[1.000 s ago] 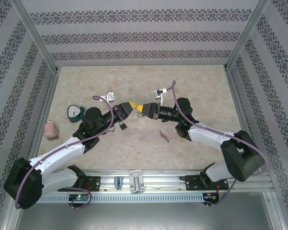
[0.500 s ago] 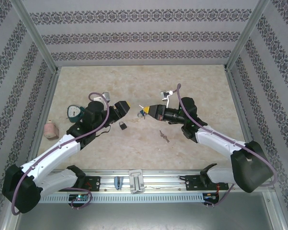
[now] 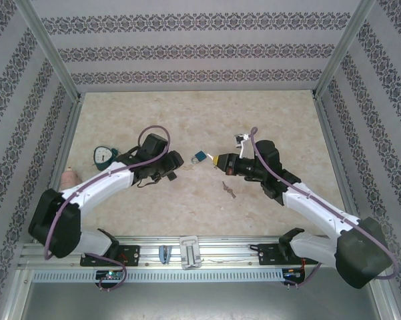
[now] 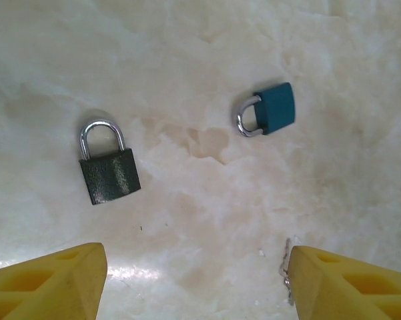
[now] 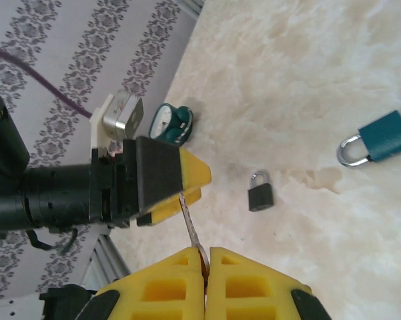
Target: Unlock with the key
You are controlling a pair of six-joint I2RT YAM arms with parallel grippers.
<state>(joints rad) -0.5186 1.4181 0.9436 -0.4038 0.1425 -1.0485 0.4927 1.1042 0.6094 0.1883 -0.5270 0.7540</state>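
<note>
Right jaws pinch the key [image 5: 189, 223], left jaws gape empty over the black padlock [image 4: 109, 175] and teal padlock [image 4: 270, 110] lying mid-desk: grip one lock firmly, keyhole toward the blade, before inserting.

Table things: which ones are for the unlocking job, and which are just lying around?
For the job: thin silver key, pinched in the shut right gripper; small dark padlock; teal padlock.

Just lying about: round green alarm clock; pink rounded object; small loose metal bit, perhaps spare keys.
</note>
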